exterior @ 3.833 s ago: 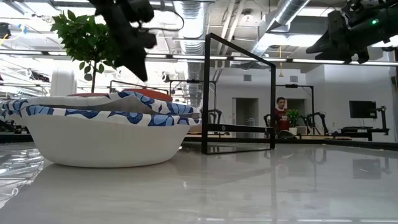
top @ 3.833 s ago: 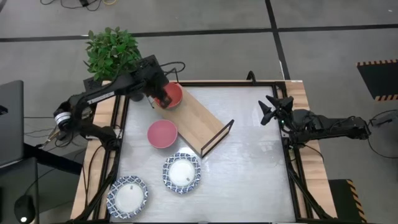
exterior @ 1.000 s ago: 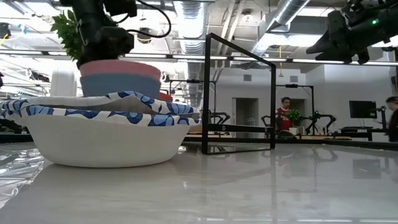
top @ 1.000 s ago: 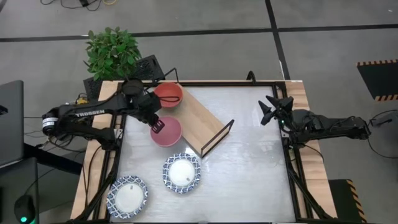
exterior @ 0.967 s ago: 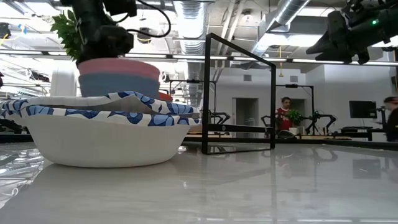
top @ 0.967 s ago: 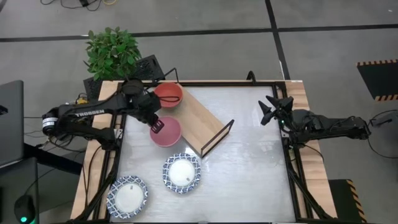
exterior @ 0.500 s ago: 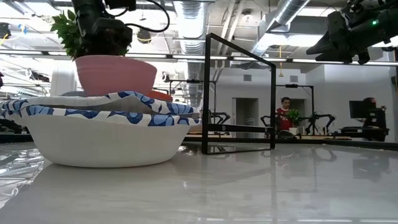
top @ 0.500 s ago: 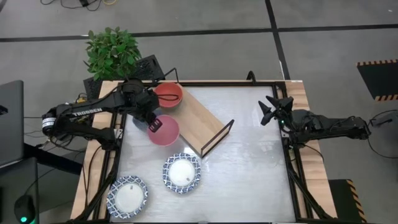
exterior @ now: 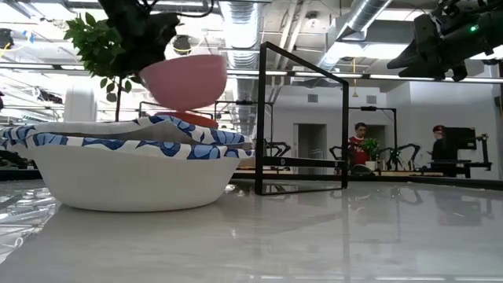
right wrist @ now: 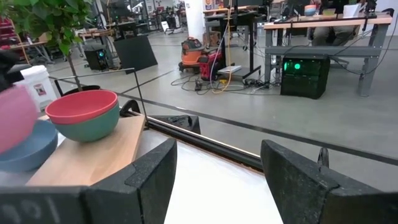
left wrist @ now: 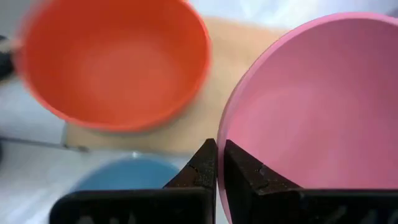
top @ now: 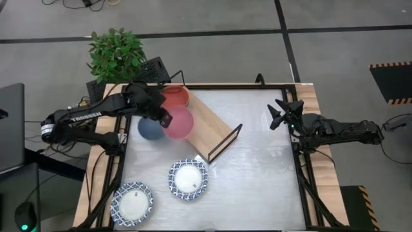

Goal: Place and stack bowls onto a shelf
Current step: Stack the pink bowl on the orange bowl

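My left gripper [top: 165, 118] is shut on a pink bowl [top: 179, 122], which hangs in the air over the near-left edge of the shelf [top: 207, 124]; in the low view the pink bowl [exterior: 185, 79] is well above the table. A light blue bowl [top: 149, 128] rests on its base on the table beside the shelf. A red bowl [top: 176, 96] sits nested in a teal bowl [right wrist: 92, 129] on the shelf's far-left end. My right gripper [top: 280, 113] waits open, raised over the table's right edge. My left gripper pinches the pink bowl's rim [left wrist: 225, 134] on its left side, one finger [left wrist: 244, 175] inside the bowl and the other finger [left wrist: 200, 163] outside. The fingers come from above, slanting from the table's left. The bowl is lifted clear, mouth up and slightly tilted.
Two blue-and-white patterned bowls stand on the table, one near the middle [top: 188, 178], one at the near-left corner [top: 132, 203]. A potted plant [top: 116, 53] stands beyond the far-left corner. The shelf's black wire end frame [top: 225, 143] rises at its near end.
My left gripper has lifted the pink bowl out of the light blue bowl, carrying it up and toward the shelf and the red bowl. The light blue bowl has stayed on the table. The gripper has kept shut on the rim.
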Controlling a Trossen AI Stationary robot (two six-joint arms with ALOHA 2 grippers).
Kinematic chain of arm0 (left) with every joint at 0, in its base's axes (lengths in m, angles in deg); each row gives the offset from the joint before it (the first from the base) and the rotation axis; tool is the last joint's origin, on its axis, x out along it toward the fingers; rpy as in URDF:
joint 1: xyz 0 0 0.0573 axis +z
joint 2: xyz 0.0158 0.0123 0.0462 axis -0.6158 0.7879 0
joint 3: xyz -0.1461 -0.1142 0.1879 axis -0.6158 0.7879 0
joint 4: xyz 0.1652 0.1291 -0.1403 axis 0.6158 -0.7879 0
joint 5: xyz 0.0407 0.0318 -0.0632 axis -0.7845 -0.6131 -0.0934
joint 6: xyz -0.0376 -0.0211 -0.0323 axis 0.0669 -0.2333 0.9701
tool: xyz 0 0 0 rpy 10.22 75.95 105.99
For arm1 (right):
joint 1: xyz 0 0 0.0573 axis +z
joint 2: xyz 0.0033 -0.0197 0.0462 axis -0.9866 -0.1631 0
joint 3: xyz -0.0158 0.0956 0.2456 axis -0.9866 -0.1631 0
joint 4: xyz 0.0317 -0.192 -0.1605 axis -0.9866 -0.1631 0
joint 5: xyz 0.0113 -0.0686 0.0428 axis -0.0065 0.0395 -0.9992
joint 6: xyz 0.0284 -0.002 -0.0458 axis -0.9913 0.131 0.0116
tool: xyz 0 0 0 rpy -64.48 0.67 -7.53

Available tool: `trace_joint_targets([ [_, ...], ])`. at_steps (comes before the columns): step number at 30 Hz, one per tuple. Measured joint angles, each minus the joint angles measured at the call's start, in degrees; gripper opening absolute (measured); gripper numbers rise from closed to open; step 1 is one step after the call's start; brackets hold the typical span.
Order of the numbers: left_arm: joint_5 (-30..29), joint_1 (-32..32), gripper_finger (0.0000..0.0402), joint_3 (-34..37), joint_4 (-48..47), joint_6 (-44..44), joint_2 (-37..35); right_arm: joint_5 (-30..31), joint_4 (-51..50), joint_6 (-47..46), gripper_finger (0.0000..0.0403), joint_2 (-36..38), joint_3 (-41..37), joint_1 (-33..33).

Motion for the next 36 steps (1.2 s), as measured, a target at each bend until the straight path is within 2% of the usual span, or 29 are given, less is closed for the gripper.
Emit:
trace_joint_targets([
  [6,-8.74,5.15,0.0000,0.00,7.54,-0.01,-1.11,0.00,0.07,-0.01,0.0260,0.02,0.00,0.02],
  [9,-9.21,8.35,0.0000,-0.02,11.94,-1.81,-0.96,0.00,0.07,-0.03,0.0260,0.01,0.00,0.01],
  [12,-9.61,11.67,0.0000,-0.04,12.24,-2.77,-0.41,0.00,0.03,-0.51,0.0260,0.00,0.00,0.00],
  [19,-6.96,17.80,0.0000,-0.04,8.89,-4.34,2.79,0.00,-0.17,-0.50,0.0260,0.00,0.00,0.02],
  [24,-5.55,19.30,0.0000,-0.02,10.71,-5.30,4.26,0.00,-0.71,-0.50,0.0260,0.00,0.00,0.02],
  [36,-2.84,21.59,0.0000,0.00,7.73,-5.79,4.32,0.00,-2.48,-1.56,0.0260,0.00,0.00,0.02],
])
